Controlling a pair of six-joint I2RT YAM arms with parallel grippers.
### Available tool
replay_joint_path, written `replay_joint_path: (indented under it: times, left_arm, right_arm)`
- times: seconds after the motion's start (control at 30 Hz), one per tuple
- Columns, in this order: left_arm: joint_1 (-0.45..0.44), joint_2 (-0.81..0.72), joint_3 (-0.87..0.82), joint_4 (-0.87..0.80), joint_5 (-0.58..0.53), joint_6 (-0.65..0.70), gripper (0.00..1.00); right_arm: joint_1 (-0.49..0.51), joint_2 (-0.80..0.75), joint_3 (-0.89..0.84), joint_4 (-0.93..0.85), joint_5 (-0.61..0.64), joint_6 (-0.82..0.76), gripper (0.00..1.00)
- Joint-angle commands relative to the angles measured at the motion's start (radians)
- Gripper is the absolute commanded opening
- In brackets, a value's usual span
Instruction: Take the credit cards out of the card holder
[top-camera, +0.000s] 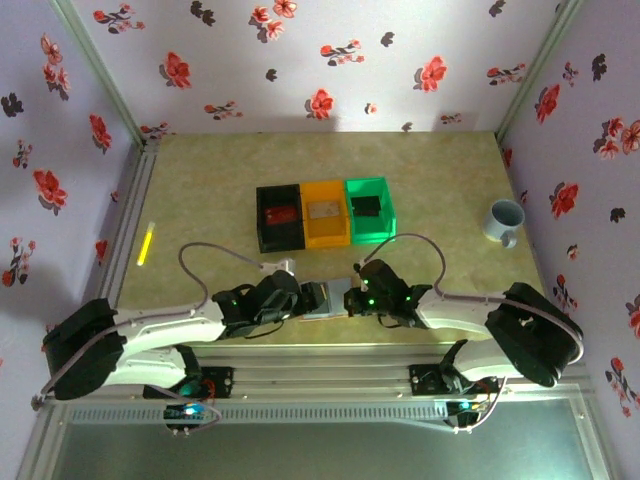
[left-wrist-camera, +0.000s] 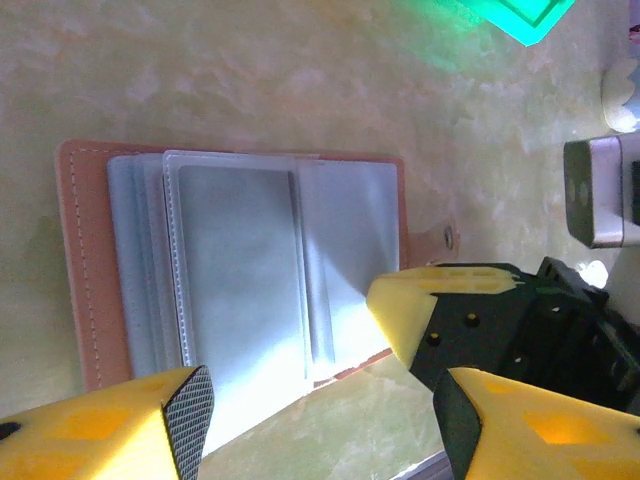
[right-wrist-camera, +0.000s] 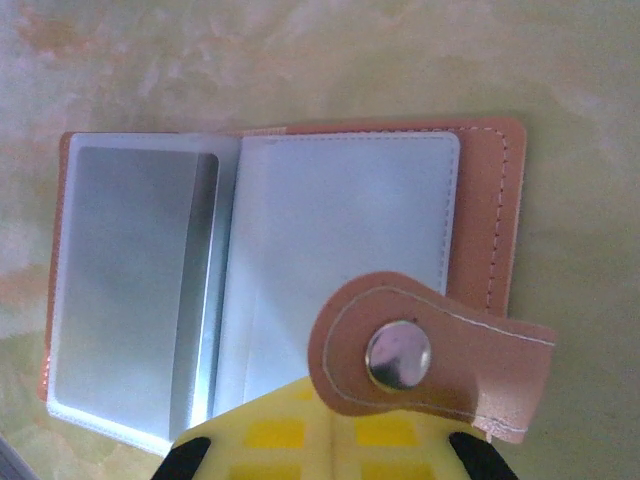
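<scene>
The card holder (top-camera: 325, 300) lies open and flat near the table's front edge, between my two grippers. Its cover is pinkish-brown, and its clear sleeves (left-wrist-camera: 240, 260) look pale grey-blue and blank. Whether a credit card sits in them I cannot tell. My left gripper (left-wrist-camera: 320, 415) is open and hovers over the holder's near edge, touching nothing. My right gripper (right-wrist-camera: 335, 440) is shut, its yellow fingertips (left-wrist-camera: 420, 300) resting on the holder's right-hand page (right-wrist-camera: 340, 220). The snap strap (right-wrist-camera: 400, 355) curls over those fingers.
Three bins stand in a row behind the holder: black (top-camera: 280, 218), orange (top-camera: 323, 213) and green (top-camera: 369, 209), each with a flat card-like piece inside. A pale mug (top-camera: 503, 220) sits at the right. A yellow stick (top-camera: 146, 243) lies at the left edge.
</scene>
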Motion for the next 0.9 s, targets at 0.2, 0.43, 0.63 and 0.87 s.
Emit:
replay_joint_path:
  times: [0.2, 0.43, 0.63, 0.87]
  left_arm:
    - [0.018, 0.063, 0.018, 0.097, 0.052, 0.006, 0.63]
    - [0.018, 0.064, 0.018, 0.036, 0.041, 0.025, 0.61]
    - [0.018, 0.059, 0.007, 0.002, 0.018, 0.045, 0.6]
    - [0.018, 0.084, 0.01, -0.022, 0.009, 0.061, 0.61]
  right_arm:
    - [0.005, -0.013, -0.022, 0.015, 0.025, 0.023, 0.0]
    - [0.006, -0.044, -0.025, -0.013, 0.034, 0.017, 0.0]
    - [0.006, -0.06, -0.025, -0.028, 0.038, 0.013, 0.0]
    - [0.005, -0.052, -0.026, -0.022, 0.034, 0.017, 0.0]
